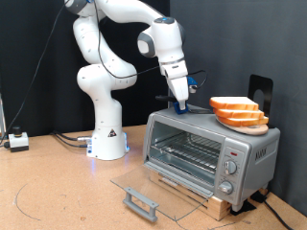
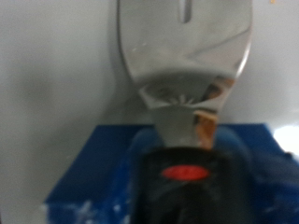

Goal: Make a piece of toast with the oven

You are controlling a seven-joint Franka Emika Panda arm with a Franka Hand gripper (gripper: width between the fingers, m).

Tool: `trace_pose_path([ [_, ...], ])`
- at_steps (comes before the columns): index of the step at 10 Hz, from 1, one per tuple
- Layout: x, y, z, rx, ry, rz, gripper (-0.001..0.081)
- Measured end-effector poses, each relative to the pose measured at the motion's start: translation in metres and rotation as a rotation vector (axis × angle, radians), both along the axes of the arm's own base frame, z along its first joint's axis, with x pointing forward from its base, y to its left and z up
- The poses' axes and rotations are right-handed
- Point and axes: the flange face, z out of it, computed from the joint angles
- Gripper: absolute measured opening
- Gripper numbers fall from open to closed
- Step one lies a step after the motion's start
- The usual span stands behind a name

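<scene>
The silver toaster oven [image 1: 211, 151] stands on the table at the exterior view's right. Its glass door [image 1: 144, 192] lies open and flat, with the grey bar handle [image 1: 139, 201] towards the front. The wire rack [image 1: 187, 153] inside is bare. Several slices of bread [image 1: 237, 110] are stacked on a wooden board on the oven's top. My gripper [image 1: 181, 103] is low over the oven top, just left of the bread. It is open over a spatula: the wrist view shows its metal blade [image 2: 185, 47] and black handle [image 2: 184, 177], flanked by blue.
Round knobs [image 1: 228, 169] sit on the oven's right panel. The oven rests on a wooden block [image 1: 217, 203]. A black object [image 1: 261, 91] stands behind the oven. The white robot base [image 1: 107, 142] and a small white box [image 1: 17, 141] with cables are at the left.
</scene>
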Motion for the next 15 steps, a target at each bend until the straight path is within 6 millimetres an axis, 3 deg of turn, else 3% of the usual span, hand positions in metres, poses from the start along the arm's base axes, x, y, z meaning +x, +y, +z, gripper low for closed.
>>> trace_pose_path([
  [14,-0.006,0.0,-0.008,-0.013,-0.005,0.002,0.0801],
  [15,-0.006,0.0,-0.009,-0.013,-0.003,0.0,0.0618],
])
